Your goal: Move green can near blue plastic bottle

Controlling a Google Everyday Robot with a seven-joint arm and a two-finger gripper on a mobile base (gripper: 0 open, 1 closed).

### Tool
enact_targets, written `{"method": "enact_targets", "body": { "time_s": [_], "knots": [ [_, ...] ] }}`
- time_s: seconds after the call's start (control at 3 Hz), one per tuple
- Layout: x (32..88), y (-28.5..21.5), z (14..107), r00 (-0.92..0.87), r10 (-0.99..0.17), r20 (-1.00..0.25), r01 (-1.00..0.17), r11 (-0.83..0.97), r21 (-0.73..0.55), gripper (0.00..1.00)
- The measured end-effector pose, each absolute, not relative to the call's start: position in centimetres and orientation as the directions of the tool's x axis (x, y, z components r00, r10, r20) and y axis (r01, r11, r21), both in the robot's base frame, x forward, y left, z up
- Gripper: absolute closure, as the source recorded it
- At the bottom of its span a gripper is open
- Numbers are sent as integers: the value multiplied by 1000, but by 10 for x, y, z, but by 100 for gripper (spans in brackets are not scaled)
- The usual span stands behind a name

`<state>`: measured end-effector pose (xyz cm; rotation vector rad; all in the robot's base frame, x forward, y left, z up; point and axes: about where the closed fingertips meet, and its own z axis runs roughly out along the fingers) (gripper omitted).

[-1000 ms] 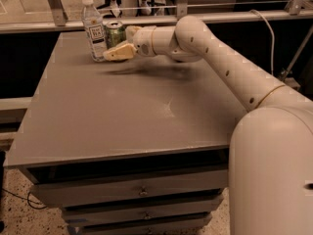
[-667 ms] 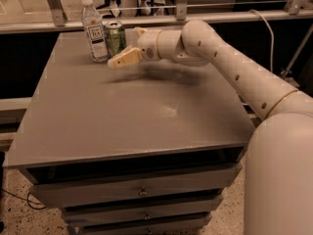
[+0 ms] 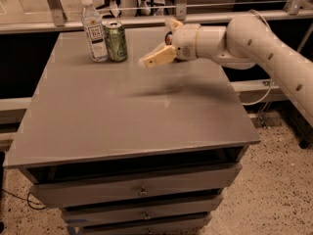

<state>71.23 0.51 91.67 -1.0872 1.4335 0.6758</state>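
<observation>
Two of the task's things are standing side by side near the far left corner of the grey table [image 3: 137,116]: the green can [image 3: 116,41] and the blue plastic bottle [image 3: 94,29]. Both are standing upright. The can is sitting just to the right of the bottle, so close that their sides are either touching or nearly so; I cannot tell which. The bottle, clear with a white cap and a white label, is rising well above the can's silver top.

The gripper [image 3: 155,42] is hovering above the table to the right of the can, near it but clearly apart from it. Its two tan fingers [image 3: 157,57] are spreading wide, one pointing down and to the left toward the can, the other angling up and back toward the far edge of the table. Nothing is sitting between them, so the gripper is holding nothing. A soft shadow is lying on the table top below it.

The white arm [image 3: 254,38] is reaching in from the right side, crossing over the table's far right corner. The can is thus lying to the left of the gripper, with a strip of bare table top showing between the lower fingertip and the can's side.

Three drawers [image 3: 142,192] are showing in the table's front, and a speckled floor [image 3: 279,180] is showing to the right.
</observation>
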Motion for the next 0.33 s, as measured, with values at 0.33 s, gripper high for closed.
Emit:
{"method": "enact_targets", "body": {
  "time_s": [0.33],
  "knots": [
    [712, -12, 917, 82, -240, -967, -887, 425, -181, 0]
  ]
}}
